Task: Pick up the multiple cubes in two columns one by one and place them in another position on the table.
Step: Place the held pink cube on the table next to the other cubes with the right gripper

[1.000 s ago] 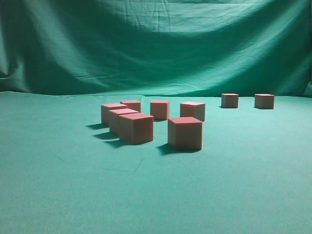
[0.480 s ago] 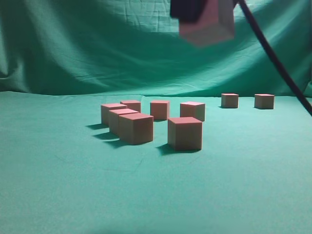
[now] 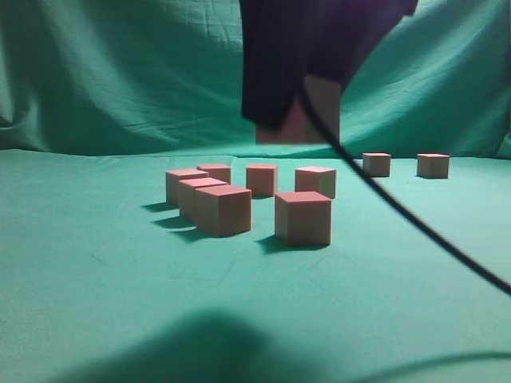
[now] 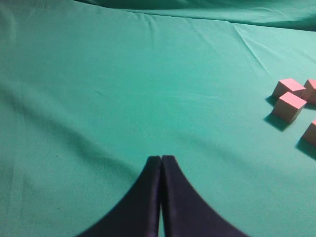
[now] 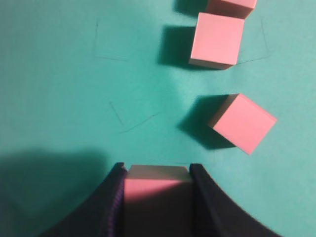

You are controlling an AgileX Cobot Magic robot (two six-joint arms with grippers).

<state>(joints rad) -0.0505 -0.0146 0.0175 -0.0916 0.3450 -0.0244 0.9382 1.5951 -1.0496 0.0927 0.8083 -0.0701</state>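
Note:
My right gripper point(image 3: 275, 112) is shut on one pinkish-red cube point(image 3: 322, 112) and holds it in the air above the cluster of cubes. In the right wrist view the held cube point(image 5: 157, 190) sits between the jaws point(image 5: 157, 170), over teal cloth, with a tilted cube point(image 5: 245, 122) and a straight one point(image 5: 217, 39) below and ahead. Several cubes stand in a cluster on the table point(image 3: 96, 303), the nearest being one at the front right point(image 3: 303, 217) and one at the front left point(image 3: 223, 209). My left gripper point(image 4: 161, 160) is shut and empty over bare cloth.
Two more cubes point(image 3: 376, 163) point(image 3: 433, 165) stand apart at the far right. A black cable point(image 3: 399, 211) hangs across the right of the exterior view. Cubes point(image 4: 289, 106) show at the right edge of the left wrist view. A green backdrop point(image 3: 120, 72) closes the rear.
My right gripper with the cube has come into the exterior view from the top and moved down and left. A large shadow now lies on the front cloth.

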